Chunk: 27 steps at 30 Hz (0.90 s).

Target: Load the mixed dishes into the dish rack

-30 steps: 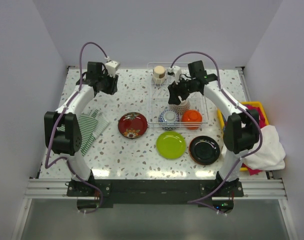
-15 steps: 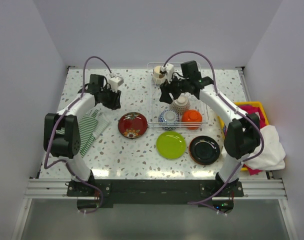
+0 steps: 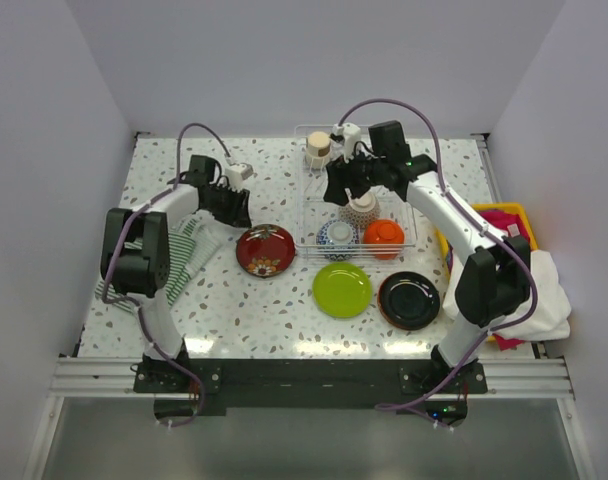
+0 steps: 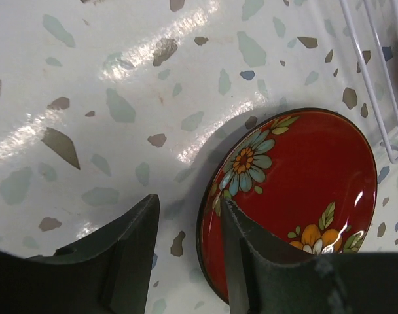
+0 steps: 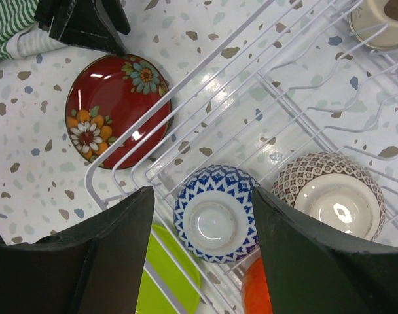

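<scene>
Now, your left hand (image 4: 188, 219) hangs low over the table (image 4: 88, 98) with its fingers apart and nothing between them. The dark red plate (image 4: 297, 190) lies flat just to its right, and the right finger overlaps the plate's left rim in the wrist view, with bare table showing in the gap.

Treat that plate as stiff, glossy and breakable, and probably slippery. It sits flat on the table, so I judge the raised rim to be the only place to take hold, 1 finger above it and 1 below.

Further right, the dish rack (image 3: 302, 215) already holds the blue-white bowl (image 5: 215, 222), a brown-patterned bowl (image 5: 330, 196), an orange bowl (image 3: 384, 237) and a beige cup (image 3: 318, 149).

Your right hand (image 5: 202, 209) hovers over the rack above the blue-white bowl, fingers wide and holding nothing.

Nearer you, a lime green plate (image 3: 342, 290) and a black plate (image 3: 409, 300) lie outside the rack.
</scene>
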{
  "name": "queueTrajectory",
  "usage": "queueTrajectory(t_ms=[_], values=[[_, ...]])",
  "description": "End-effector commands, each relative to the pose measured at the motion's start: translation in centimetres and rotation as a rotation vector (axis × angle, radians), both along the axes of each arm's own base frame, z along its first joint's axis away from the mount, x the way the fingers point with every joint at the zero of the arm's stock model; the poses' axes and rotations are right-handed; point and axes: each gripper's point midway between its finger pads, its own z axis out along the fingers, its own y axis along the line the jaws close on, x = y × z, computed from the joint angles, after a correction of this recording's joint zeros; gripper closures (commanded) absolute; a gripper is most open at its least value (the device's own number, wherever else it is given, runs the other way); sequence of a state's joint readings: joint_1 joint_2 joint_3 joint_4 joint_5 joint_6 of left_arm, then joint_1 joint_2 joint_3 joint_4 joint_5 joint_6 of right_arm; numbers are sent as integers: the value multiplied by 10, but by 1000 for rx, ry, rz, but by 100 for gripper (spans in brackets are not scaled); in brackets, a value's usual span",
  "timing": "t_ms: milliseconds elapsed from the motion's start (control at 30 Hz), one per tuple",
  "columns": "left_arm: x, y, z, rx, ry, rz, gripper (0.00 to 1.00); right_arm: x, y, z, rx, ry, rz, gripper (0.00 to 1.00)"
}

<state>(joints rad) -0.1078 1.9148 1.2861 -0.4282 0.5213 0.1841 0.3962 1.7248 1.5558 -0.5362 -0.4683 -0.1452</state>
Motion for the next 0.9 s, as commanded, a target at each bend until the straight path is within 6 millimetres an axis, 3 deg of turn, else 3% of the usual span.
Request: queueTrajectory(t_ms=[0,233,367,533,667,867], values=[[1,-17,0,-83,33,-27,52,1,-8,25,11,-34,-57,35],[-11,-19,-15,-78,65,-58,58,-7,-10,16,21,-8,-74,35],[-17,-23,-19,-100,82,-82,80,-6,-9,9,16,-6,-59,35],[-29,-26,-21,-117,120,-149,100,4,-1,3,40,15,-66,35],[-31,-25,0,-128,82,-209,100,10,17,8,109,41,-11,35],[-31,4,43,-109,-61,-258,100,-3,60,8,250,143,181,36]])
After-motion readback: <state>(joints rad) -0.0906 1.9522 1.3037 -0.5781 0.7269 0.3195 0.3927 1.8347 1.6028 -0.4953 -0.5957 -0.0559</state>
